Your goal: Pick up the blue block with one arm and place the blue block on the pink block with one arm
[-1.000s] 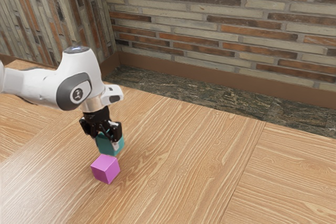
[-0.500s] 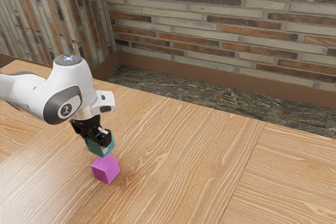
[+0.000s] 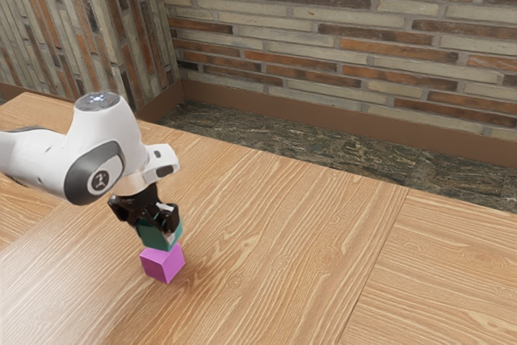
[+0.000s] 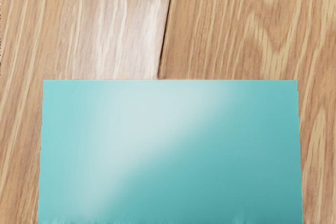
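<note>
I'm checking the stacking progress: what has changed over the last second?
The hand, still shut on the blue block, moved toward the exterior view's left, then down, bringing it to just above the pink block. Nothing was let go. The pink block stayed put.

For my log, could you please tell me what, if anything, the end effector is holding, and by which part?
The end effector grips the blue block by its upper part, on two opposite sides, above the pink block.

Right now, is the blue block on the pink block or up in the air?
Up in the air, it seems: the blue block is just above the pink block, and the hand grips it.
</note>
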`<state>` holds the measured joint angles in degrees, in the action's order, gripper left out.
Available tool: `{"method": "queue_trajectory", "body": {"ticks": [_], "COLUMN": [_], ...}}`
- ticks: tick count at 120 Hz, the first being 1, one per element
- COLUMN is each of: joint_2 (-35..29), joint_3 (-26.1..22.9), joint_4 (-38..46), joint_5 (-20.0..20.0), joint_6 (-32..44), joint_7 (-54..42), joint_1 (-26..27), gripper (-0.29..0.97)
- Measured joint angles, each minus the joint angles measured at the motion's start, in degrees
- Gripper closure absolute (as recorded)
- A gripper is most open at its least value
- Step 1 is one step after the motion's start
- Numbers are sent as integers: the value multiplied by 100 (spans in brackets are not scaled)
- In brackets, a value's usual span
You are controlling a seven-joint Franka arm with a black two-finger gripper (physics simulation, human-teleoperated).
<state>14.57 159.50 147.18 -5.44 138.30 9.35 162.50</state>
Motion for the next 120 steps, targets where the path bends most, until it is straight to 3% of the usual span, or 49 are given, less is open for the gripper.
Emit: {"method": "queue_trajectory", "body": {"ticks": [70, 120], "joint_2": [-246, -347], "joint_3": [20, 17], "joint_4": [3, -122], "joint_5": [-51, 1], "joint_6": [-6, 105], "joint_7": [85, -818], "joint_1": [-242, -347], "gripper": [31, 31]}}
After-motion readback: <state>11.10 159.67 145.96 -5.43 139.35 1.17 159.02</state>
